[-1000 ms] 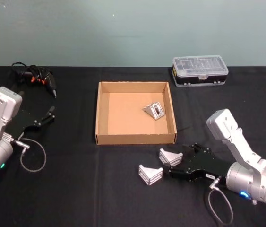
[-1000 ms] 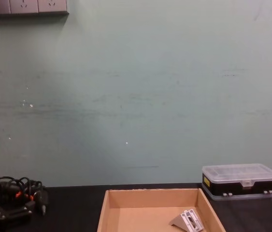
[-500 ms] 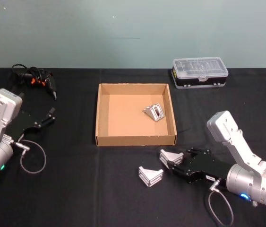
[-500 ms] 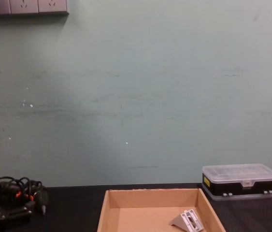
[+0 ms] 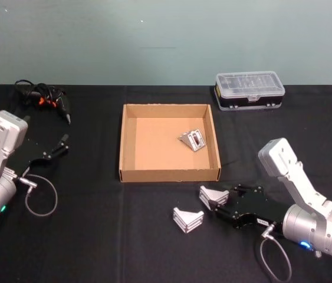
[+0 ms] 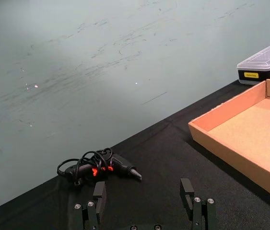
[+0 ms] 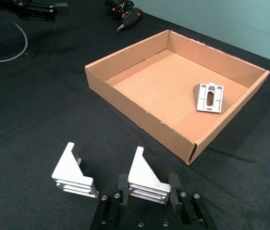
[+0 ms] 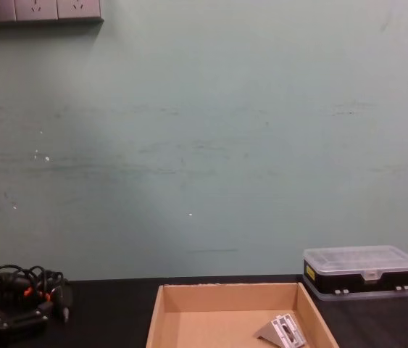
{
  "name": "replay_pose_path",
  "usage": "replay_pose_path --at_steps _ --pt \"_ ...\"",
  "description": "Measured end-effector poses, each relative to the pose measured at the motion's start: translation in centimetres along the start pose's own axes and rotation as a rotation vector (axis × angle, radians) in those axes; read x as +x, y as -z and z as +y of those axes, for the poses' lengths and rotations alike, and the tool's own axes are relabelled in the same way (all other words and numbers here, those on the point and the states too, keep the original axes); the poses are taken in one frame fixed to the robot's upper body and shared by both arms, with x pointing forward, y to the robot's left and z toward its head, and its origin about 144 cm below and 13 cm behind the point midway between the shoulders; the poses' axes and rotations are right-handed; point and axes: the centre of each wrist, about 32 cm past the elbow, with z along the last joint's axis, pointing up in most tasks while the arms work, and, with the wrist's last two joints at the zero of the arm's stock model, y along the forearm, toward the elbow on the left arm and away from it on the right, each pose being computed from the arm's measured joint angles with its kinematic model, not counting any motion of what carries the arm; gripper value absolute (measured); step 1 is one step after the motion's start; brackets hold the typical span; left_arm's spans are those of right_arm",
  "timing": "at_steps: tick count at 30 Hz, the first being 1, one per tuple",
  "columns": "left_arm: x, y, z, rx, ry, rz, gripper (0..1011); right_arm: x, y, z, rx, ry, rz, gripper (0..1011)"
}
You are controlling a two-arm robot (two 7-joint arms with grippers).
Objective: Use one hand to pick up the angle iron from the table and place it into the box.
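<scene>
Silvery cast metal, the angle iron (image 7: 143, 170) looks rigid, dense for its bulk and smooth-faced. I judge it apt to slide in a light grip yet in no danger from a firm one, and the ribbed foot seems the best place to hold. It stands on the black counter (image 5: 95, 236), just in front of the box (image 5: 168, 173), foot down and triangular peak up, its longest edge lying crosswise between the fingers. The right end effector (image 7: 147, 179) pinches that foot from both sides, low down. A second bracket (image 7: 73, 173) stands just beside it; a third bracket (image 7: 209, 97) lies in the box. The left end effector (image 6: 143, 199) rests spread, well apart at the counter's left.
</scene>
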Motion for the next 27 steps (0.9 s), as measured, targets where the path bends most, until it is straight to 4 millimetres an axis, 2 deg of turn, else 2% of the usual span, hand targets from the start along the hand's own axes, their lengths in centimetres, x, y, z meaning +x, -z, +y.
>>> replay_pose_path --at_steps 7,10,15,19,27 --pt "0.0 0.0 0.0 0.000 0.000 0.000 1011 -0.5 -0.9 -1.3 0.054 -0.009 -0.027 507" --pt "0.0 0.0 0.0 0.000 0.000 0.000 1011 -0.8 -2.0 -2.2 0.093 -0.017 -0.033 507" --pt "0.0 0.0 0.0 0.000 0.000 0.000 1011 -0.6 -3.7 -2.5 0.127 -0.023 -0.037 507" --pt "0.0 0.0 0.0 0.000 0.000 0.000 1011 0.1 -6.6 -1.2 0.139 -0.020 -0.030 507" --pt "0.0 0.0 0.0 0.000 0.000 0.000 1011 1.0 -10.0 2.5 0.108 0.000 -0.032 508"
